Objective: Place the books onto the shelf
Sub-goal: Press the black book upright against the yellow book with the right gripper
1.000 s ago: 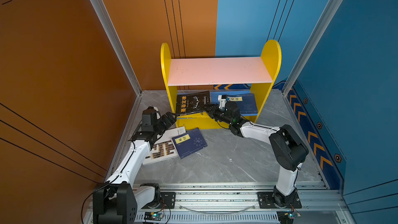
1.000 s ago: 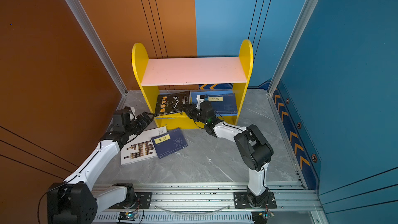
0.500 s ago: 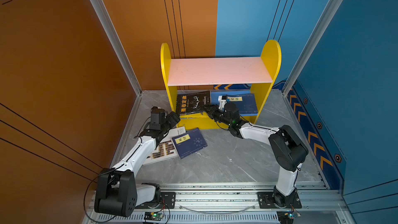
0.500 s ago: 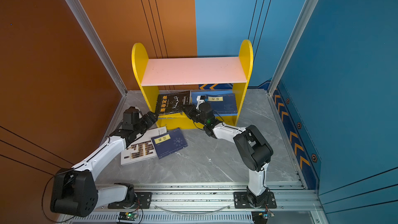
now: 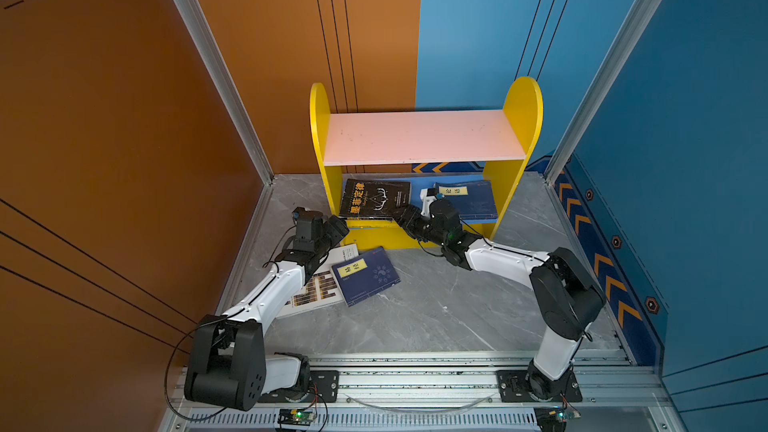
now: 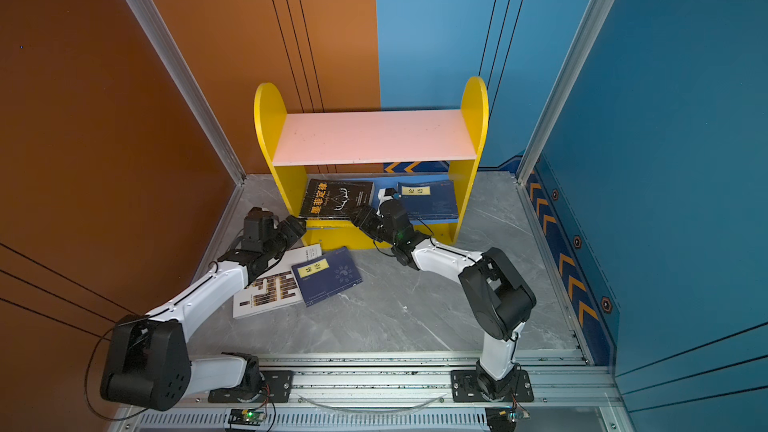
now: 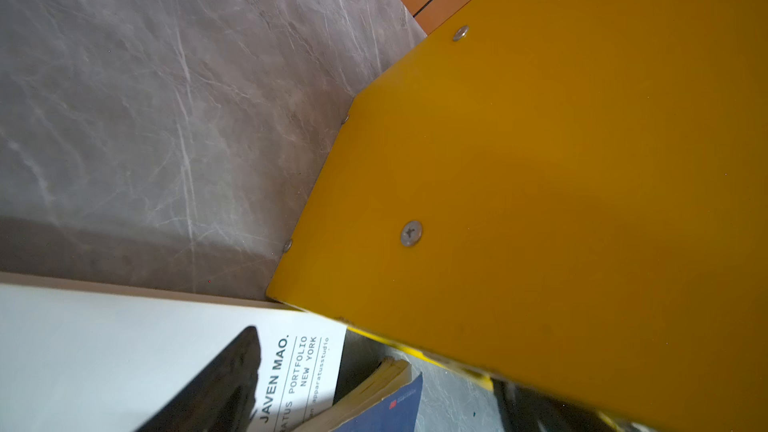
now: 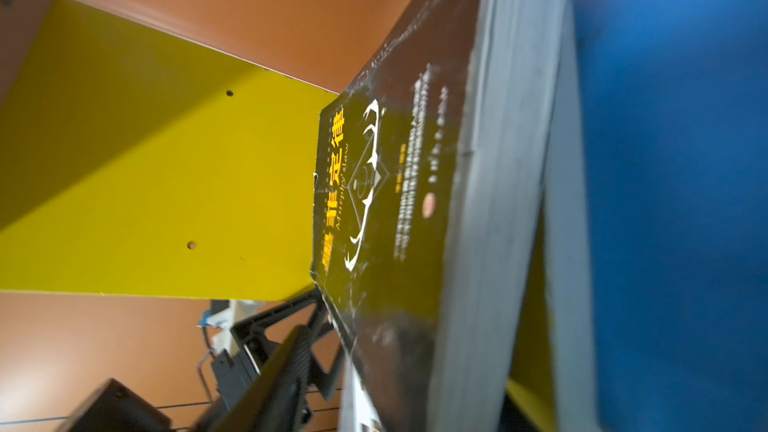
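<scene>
Four books are showing in both top views. You are looking at the shelf (image 5: pixel 521 118), with yellow round-topped sides and a pink upper board (image 5: pixel 419 137), standing at the middle of the table's (image 5: pixel 436 305) far edge.

Under that board, a black book (image 5: pixel 374 199) with yellow characters and a white antler-like emblem is lying cover-up on the left. A navy book (image 5: pixel 473 201) with a pale yellow label is lying on the right.

Near the table's left edge, just in front of the shelf, a second navy book (image 5: pixel 365 276) with a yellow label is lying partly on a larger white book (image 5: pixel 318 290) printed with dark blocks.

Your right pincer (image 5: pixel 399 214) is touching the black book's near right corner. Its jaws are parted and opening further, and the book's grey page edge is filling the right wrist view.

Your left pincer (image 5: pixel 340 227) is hovering wide and empty beside the foot of the shelf's left side panel, above the white book's far corner.
</scene>
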